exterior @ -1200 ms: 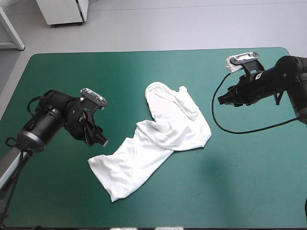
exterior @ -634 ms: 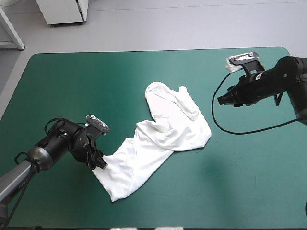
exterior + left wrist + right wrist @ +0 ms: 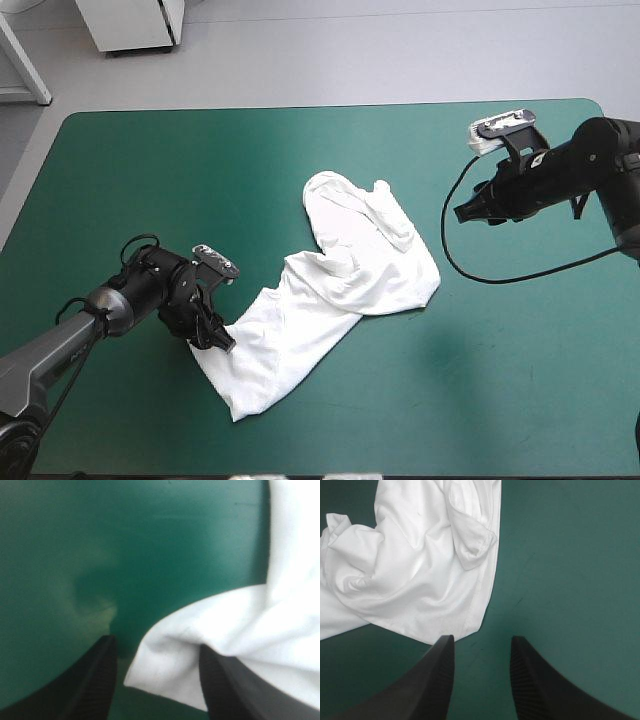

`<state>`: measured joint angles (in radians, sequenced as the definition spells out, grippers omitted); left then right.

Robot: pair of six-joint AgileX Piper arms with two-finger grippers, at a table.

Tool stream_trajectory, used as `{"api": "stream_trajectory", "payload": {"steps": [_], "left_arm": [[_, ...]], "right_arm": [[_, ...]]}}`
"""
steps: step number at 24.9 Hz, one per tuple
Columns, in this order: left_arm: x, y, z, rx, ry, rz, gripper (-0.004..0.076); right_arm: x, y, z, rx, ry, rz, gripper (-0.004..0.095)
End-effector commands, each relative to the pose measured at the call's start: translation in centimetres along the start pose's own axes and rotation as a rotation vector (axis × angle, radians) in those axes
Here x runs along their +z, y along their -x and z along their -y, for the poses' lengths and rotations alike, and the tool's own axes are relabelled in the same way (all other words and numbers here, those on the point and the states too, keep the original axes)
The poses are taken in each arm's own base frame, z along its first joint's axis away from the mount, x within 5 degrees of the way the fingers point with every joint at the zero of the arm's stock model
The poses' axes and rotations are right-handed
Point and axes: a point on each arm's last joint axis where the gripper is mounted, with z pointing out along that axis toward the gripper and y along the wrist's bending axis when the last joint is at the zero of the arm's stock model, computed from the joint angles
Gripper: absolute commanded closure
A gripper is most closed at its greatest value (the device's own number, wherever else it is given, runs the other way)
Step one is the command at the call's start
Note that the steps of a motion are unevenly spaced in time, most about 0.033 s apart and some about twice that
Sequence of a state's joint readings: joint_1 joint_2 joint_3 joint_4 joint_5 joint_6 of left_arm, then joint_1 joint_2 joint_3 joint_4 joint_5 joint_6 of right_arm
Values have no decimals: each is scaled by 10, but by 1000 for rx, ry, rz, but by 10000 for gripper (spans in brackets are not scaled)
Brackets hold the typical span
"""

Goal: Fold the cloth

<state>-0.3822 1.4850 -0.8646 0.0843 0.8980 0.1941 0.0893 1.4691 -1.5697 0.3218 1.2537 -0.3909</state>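
Note:
The white T-shirt (image 3: 330, 290) lies crumpled in the middle of the teal-green table, a long part reaching toward the near left. My left gripper (image 3: 222, 340) is low at that near-left corner of the cloth. In the left wrist view it (image 3: 157, 655) stands open, and a white corner of the T-shirt (image 3: 175, 662) lies between its fingers, touching the table. My right gripper (image 3: 462, 212) hovers to the right of the shirt, open. In the right wrist view it (image 3: 482, 645) has nothing between the fingers, and the T-shirt's (image 3: 415, 575) edge lies just ahead.
Bare teal-green cover (image 3: 520, 370) surrounds the shirt on every side. A white cabinet (image 3: 130, 25) stands on the floor beyond the far left edge.
My left arm has dropped and moved right toward the shirt's near-left corner, reaching its edge. The right arm has stayed where it was. The shirt has not shifted.

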Motion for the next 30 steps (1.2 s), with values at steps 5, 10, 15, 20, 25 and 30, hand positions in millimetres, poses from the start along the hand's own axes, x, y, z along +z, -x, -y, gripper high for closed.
{"api": "stream_trajectory", "payload": {"steps": [5,10,15,20,25,30], "left_arm": [[-4,2,5,-12,-58,7,733],[-7,0,5,-15,-56,13,733],[-7,0,5,-12,-56,13,733],[-7,0,5,-12,-56,13,733],[-7,0,5,-11,-55,13,733],[-7,0,5,-11,-55,13,733]], "right_arm": [[55,-9,-27,-148,34,-187,514],[88,-5,-31,-159,59,-235,479],[125,-6,-21,-154,45,-305,433],[151,-8,-15,-142,49,-337,433],[167,-9,-11,-140,45,-354,433],[185,-14,-9,-119,70,-399,435]]}}
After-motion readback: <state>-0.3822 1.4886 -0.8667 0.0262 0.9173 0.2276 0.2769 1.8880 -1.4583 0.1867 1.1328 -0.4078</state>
